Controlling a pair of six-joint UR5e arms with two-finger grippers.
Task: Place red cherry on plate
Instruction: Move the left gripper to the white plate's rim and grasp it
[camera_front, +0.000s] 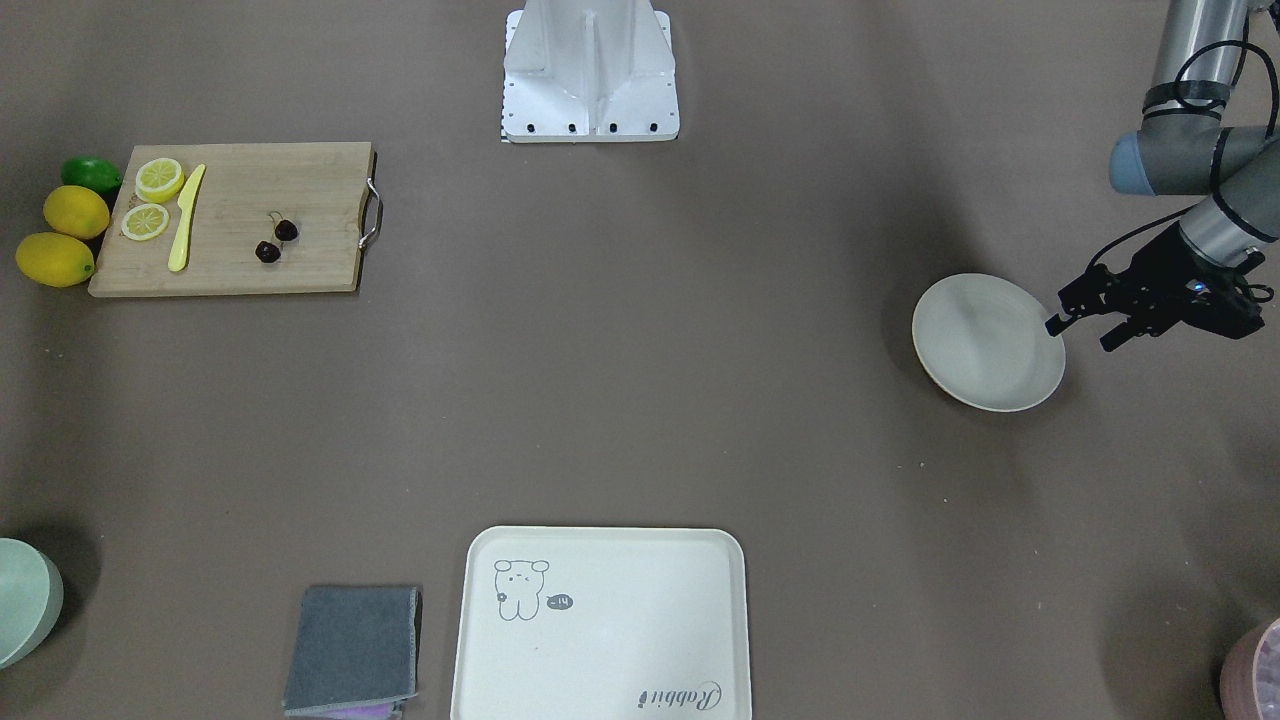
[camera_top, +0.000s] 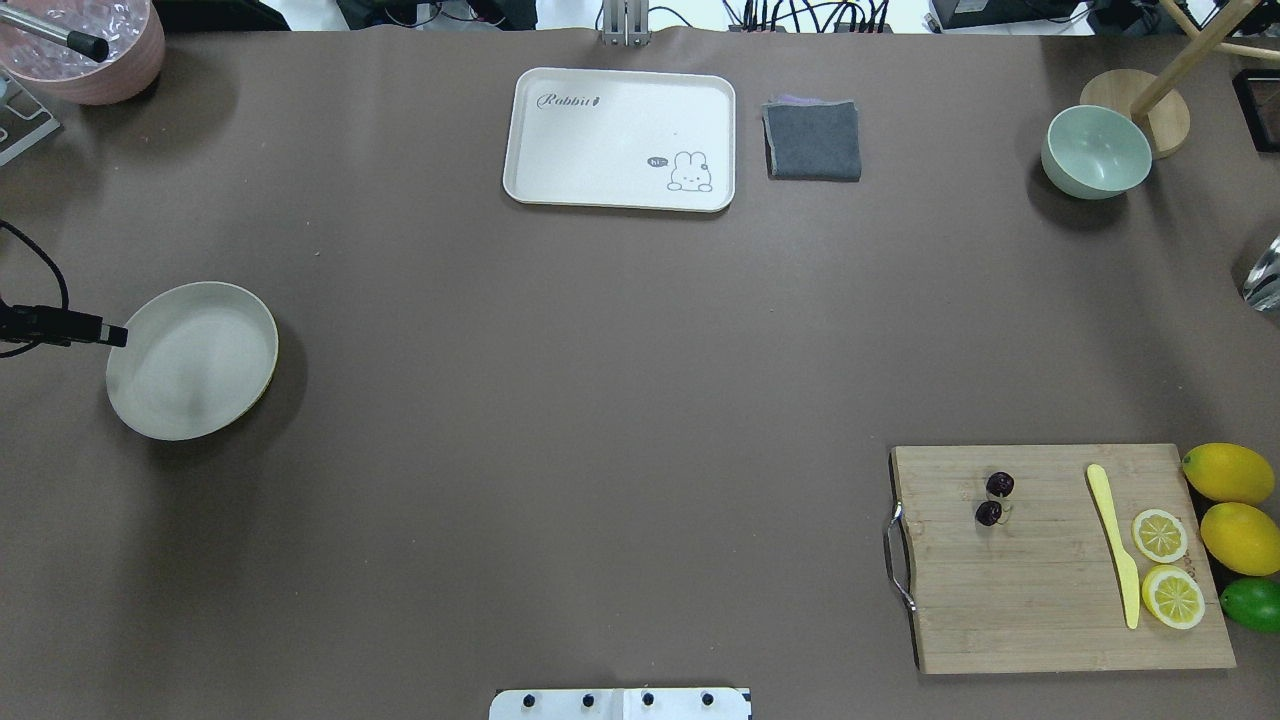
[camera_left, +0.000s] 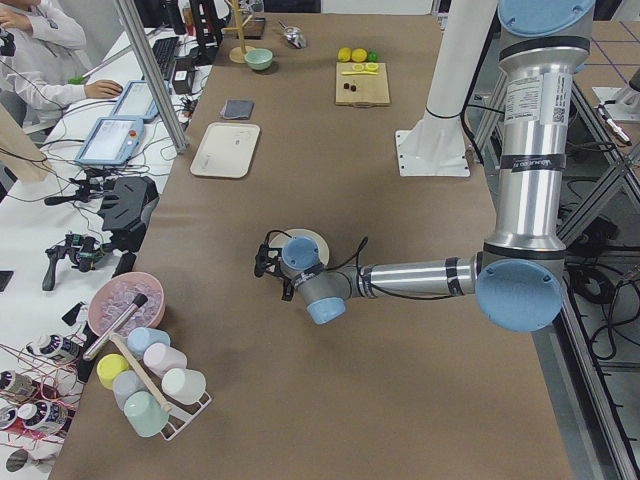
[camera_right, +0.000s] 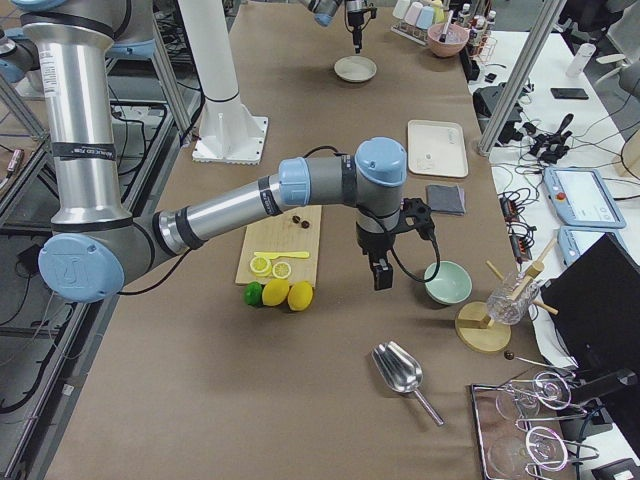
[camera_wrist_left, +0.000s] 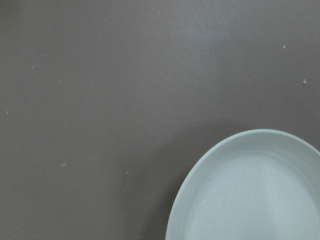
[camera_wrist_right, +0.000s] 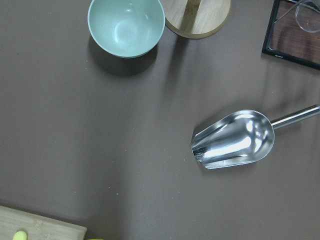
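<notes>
Apart: red cherry (camera_front: 277, 240) on board (camera_front: 235, 272), plate (camera_front: 985, 345) by left end effector (camera_front: 1079, 336)

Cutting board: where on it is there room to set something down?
The cutting board is bare between the red cherry and the knife, and along the robot-side strip from the handle to the knife. Crowded: the lemon slices end, lemons and lime alongside.

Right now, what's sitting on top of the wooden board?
The red cherry, a yellow knife and two lemon slices lie on the wooden board. Nothing covers them. Whatever is under the board itself is hidden.
</notes>
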